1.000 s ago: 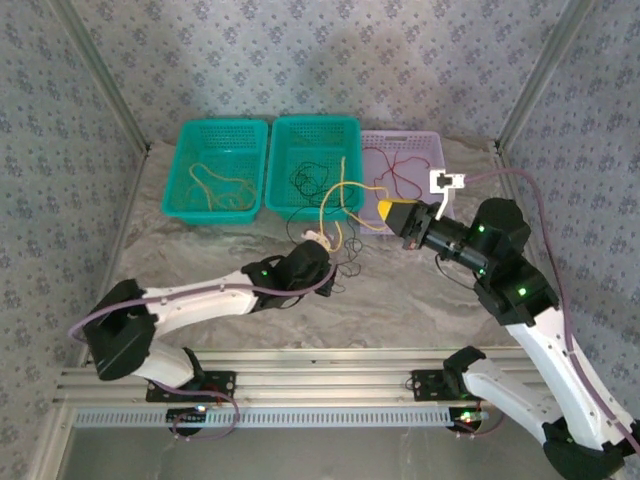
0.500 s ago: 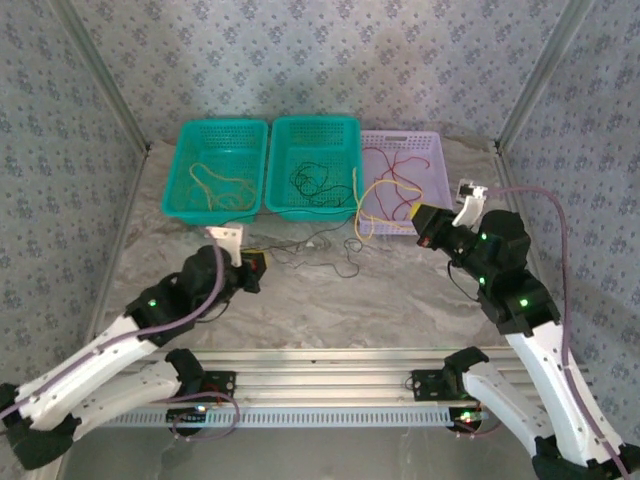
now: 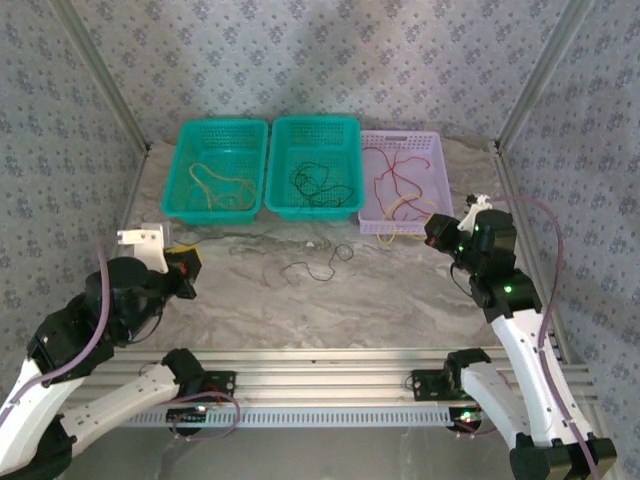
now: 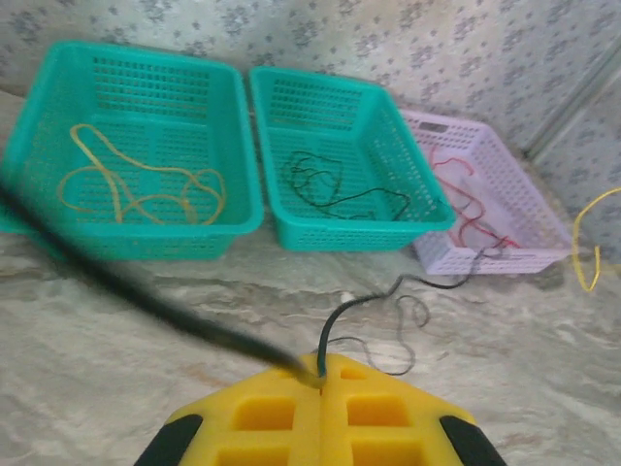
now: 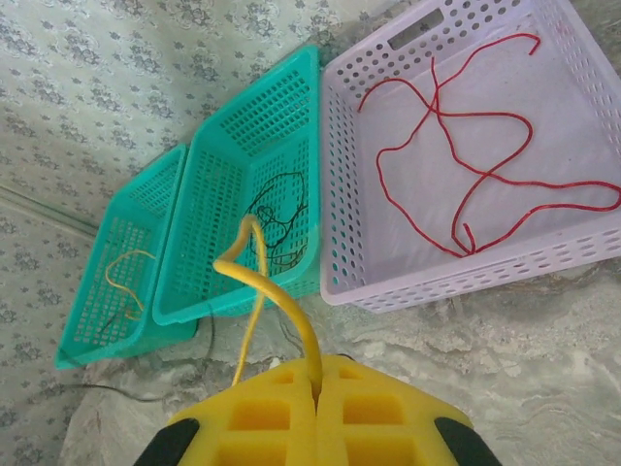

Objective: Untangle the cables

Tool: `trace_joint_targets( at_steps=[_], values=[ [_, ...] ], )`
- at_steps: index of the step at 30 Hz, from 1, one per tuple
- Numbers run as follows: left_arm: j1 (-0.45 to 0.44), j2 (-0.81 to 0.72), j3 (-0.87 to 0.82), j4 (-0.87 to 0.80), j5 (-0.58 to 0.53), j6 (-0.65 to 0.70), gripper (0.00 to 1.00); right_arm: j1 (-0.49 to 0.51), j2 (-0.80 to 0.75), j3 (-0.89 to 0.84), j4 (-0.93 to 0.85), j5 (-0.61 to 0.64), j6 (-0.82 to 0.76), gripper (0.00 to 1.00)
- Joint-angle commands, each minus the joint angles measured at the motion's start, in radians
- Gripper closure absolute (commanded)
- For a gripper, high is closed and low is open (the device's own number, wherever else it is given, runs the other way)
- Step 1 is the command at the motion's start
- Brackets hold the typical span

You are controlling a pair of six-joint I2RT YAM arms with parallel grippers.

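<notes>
Left pincer (image 4: pixel 320 375): yellow block pads pressed together, gripping a thin black cable (image 4: pixel 323 345) right at the seam. Top view puts it high over the near-left part of the grey marbled surface (image 3: pixel 400 295), close to the left edge. From the pads the black cable rises, bends right and heads toward the front of the lilac perforated plastic basket (image 3: pixel 432 150). A second, blurred stretch runs off to the upper left of the wrist view. Loose black loops (image 3: pixel 310 268) lie mid-surface; cannot tell if they belong to the same cable.

Right pincer (image 5: pixel 312 375): yellow pads closed on a thin yellow cable (image 5: pixel 254 254), pinched at the seam. The cable arcs up from the pads and folds back down. In the top view this pincer sits just beside the lilac basket's near-right corner, with the yellow cable crossing that basket's front wall.

Three baskets stand in a row along the far edge of the surface, touching or nearly so:
- Left teal plastic mesh basket (image 3: pixel 185 165) holds a coiled yellow-orange cable (image 3: pixel 222 187).
- Middle teal plastic mesh basket (image 3: pixel 315 125) holds a tangled black cable (image 3: pixel 318 180).
- The lilac basket, far right, holds a red cable (image 5: pixel 456 146) in open loops on its floor.
</notes>
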Motion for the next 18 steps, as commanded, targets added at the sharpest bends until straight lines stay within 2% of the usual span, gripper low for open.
trace_joint_targets(
  at_steps=[1, 6, 8, 12, 18],
  values=[
    [0.005, 0.024, 0.079, -0.081, -0.108, 0.056, 1.00, -0.005, -0.016, -0.004, -0.006, 0.024, -0.003, 1.00],
    [0.004, 0.031, 0.197, -0.106, -0.234, 0.107, 1.00, -0.014, -0.087, -0.063, -0.029, 0.124, -0.040, 1.00],
    [0.004, 0.041, 0.235, -0.094, -0.251, 0.126, 1.00, 0.002, -0.110, -0.080, -0.016, 0.138, -0.032, 1.00],
    [0.004, 0.096, 0.265, -0.037, -0.262, 0.173, 1.00, 0.017, -0.112, -0.101, 0.003, 0.082, -0.043, 1.00],
    [0.005, 0.214, 0.317, 0.085, -0.337, 0.318, 1.00, 0.034, -0.113, -0.108, 0.039, -0.002, -0.058, 1.00]
  ],
)
